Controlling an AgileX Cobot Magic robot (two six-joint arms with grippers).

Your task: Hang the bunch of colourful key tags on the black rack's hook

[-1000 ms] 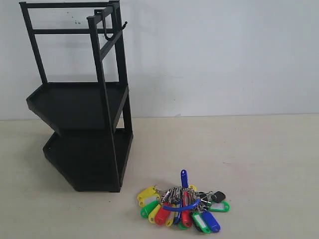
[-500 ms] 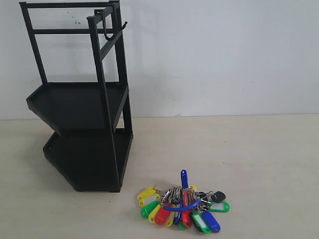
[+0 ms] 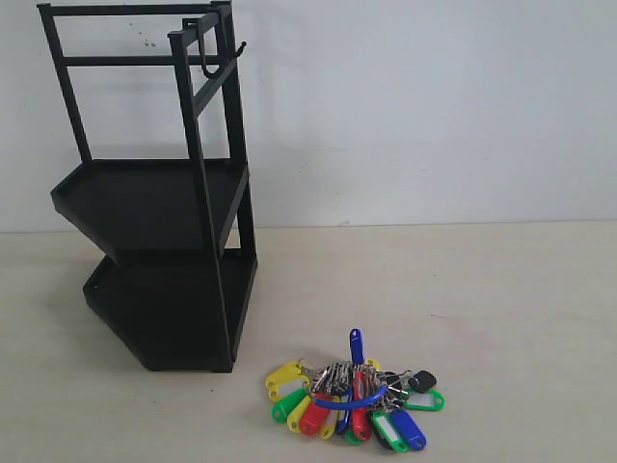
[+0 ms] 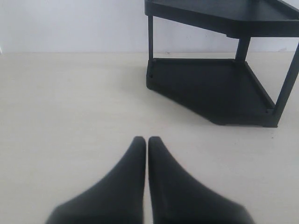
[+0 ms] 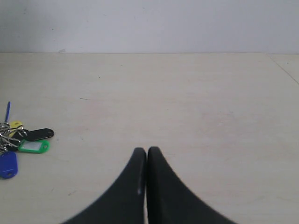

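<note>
The key tag bunch (image 3: pixel 353 397) lies flat on the table near the front, its blue loop strap on top; part of it also shows in the right wrist view as the key tag bunch (image 5: pixel 21 142). The black rack (image 3: pixel 159 193) stands at the left against the wall, and its lower trays show as the black rack (image 4: pixel 219 88) in the left wrist view. The hook (image 3: pixel 209 60) hangs from an upper bar, bare. My left gripper (image 4: pixel 147 140) is shut and holds nothing. My right gripper (image 5: pixel 146 150) is shut and holds nothing. Neither arm appears in the exterior view.
A pale tabletop (image 3: pixel 463 309) runs back to a white wall (image 3: pixel 424 106). The rack's two trays hold nothing that I can see.
</note>
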